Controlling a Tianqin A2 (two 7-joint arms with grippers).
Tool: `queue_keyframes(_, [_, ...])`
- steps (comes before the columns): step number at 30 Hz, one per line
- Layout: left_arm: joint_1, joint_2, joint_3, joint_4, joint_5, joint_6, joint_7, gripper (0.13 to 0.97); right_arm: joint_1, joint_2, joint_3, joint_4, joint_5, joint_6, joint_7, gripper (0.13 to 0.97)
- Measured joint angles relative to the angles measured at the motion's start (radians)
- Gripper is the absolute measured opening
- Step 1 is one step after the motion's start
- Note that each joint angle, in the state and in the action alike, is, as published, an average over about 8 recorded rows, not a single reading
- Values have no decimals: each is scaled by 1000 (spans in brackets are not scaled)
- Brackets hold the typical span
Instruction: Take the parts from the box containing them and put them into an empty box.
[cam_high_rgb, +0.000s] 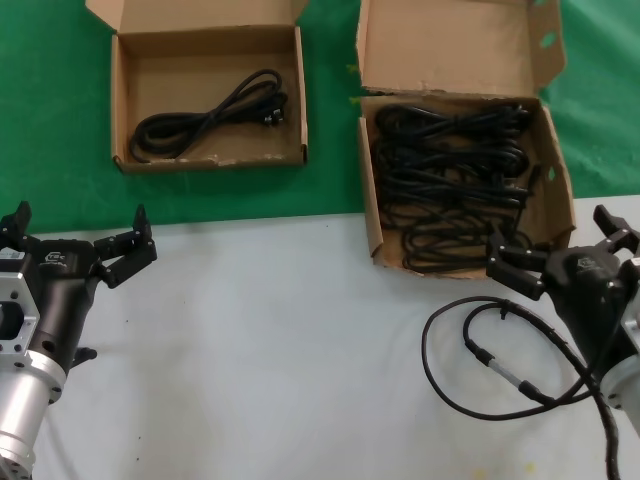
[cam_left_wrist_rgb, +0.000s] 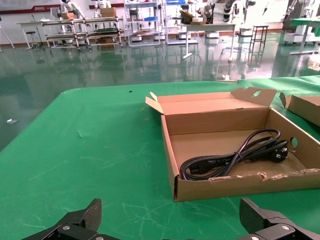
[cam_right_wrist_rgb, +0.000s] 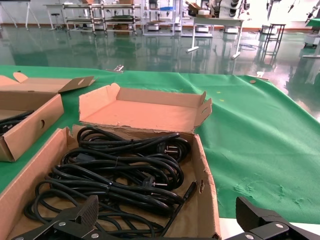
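Note:
The larger brown box (cam_high_rgb: 369, 205) at the back right holds several coiled black power cords (cam_high_rgb: 450, 170); they also show in the right wrist view (cam_right_wrist_rgb: 115, 170). The smaller brown box (cam_high_rgb: 118, 110) at the back left holds one coiled black cord (cam_high_rgb: 205, 120), also seen in the left wrist view (cam_left_wrist_rgb: 235, 155). My left gripper (cam_high_rgb: 80, 228) is open and empty over the white table, in front of the smaller box (cam_left_wrist_rgb: 240, 187). My right gripper (cam_high_rgb: 553, 238) is open and empty at the larger box's front right corner (cam_right_wrist_rgb: 207, 200).
A thin black cable with a silver connector (cam_high_rgb: 495, 362) lies looped on the white table (cam_high_rgb: 290, 350) by my right arm. Both boxes stand on green cloth (cam_high_rgb: 50, 120) with lid flaps open at the back. The smaller box's side shows in the right wrist view (cam_right_wrist_rgb: 25, 130).

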Motion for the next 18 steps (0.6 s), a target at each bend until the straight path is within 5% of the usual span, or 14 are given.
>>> queue_keyframes(18, [0,0,0,0,0,0,0,966,0,0,0,0,0,0,0,966])
